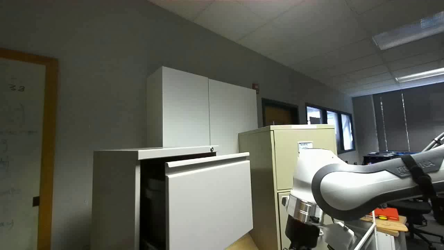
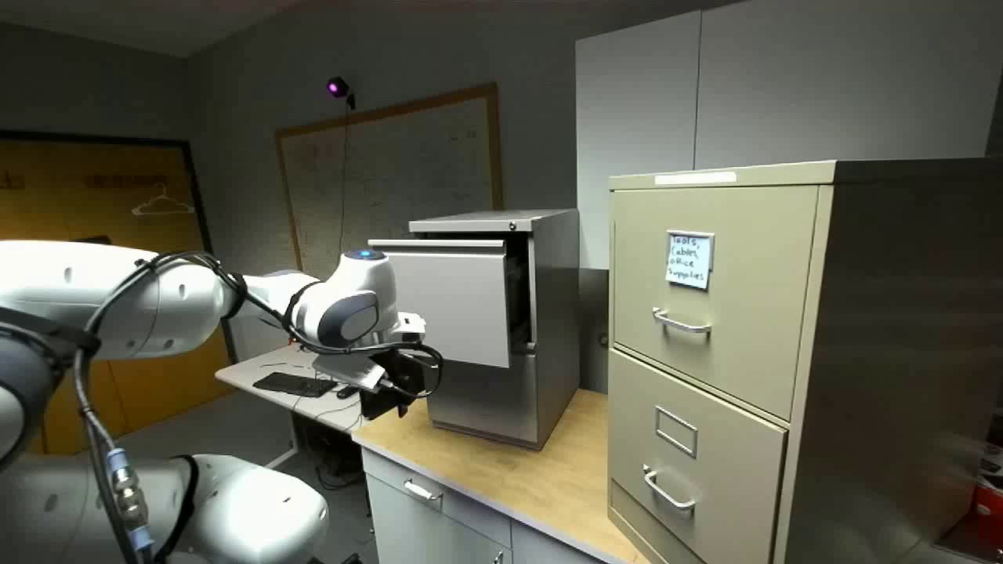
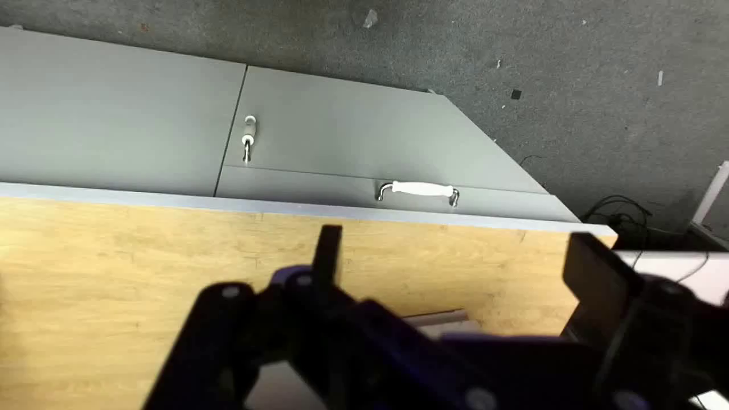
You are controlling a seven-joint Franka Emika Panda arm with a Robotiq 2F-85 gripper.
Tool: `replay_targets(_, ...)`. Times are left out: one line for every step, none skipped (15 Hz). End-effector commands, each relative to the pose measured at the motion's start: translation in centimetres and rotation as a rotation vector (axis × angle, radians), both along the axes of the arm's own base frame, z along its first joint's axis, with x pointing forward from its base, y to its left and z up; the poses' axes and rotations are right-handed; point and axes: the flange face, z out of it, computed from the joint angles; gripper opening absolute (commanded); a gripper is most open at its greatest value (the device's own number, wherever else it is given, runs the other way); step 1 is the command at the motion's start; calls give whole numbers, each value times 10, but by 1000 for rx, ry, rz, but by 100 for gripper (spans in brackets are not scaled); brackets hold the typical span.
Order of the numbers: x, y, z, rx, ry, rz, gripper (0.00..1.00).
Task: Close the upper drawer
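the claw [image 3: 460,245] gapes wide, gripping nothing; at its ten o'clock in an exterior view the upper drawer [image 1: 210,205] juts out, and a push too near one edge might twist and jam it

That upper drawer [image 1: 210,205] looks plain pale grey to me, the filing cabinet [image 2: 705,313] beige, the countertop [image 3: 148,256] honey-yellow with wood grain, the robot arm [image 1: 360,189] white and grey, its gripper [image 3: 455,242] black, the whiteboard frame [image 1: 50,139] orange-brown.
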Motion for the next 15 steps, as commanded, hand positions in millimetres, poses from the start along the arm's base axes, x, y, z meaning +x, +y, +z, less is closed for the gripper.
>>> replay_targets(-3, 0, -7, -4, 27, 3, 100)
replay_targets(-5, 0, -17, -7, 49, 3, 100)
replay_targets(-6, -1, -23, -10, 64, 3, 100)
replay_targets(-6, -1, -26, -11, 71, 3, 100)
replay_targets(-5, -1, -26, -11, 74, 3, 100)
replay_targets(-5, 0, -27, -12, 75, 3, 100)
replay_targets(-5, 0, -27, -12, 75, 3, 100)
replay_targets(-5, 0, -27, -12, 75, 3, 100)
replay_targets(-5, 0, -27, -12, 74, 3, 100)
replay_targets(-5, 0, -27, -12, 74, 3, 100)
replay_targets(-3, 0, -23, -16, 50, 7, 100)
replay_targets(1, 0, -17, -30, 19, 6, 100)
replay_targets(5, 1, -12, -35, -6, 5, 100)
replay_targets(11, 2, -7, -44, -42, 5, 100)
replay_targets(15, 3, -2, -50, -76, 6, 100)
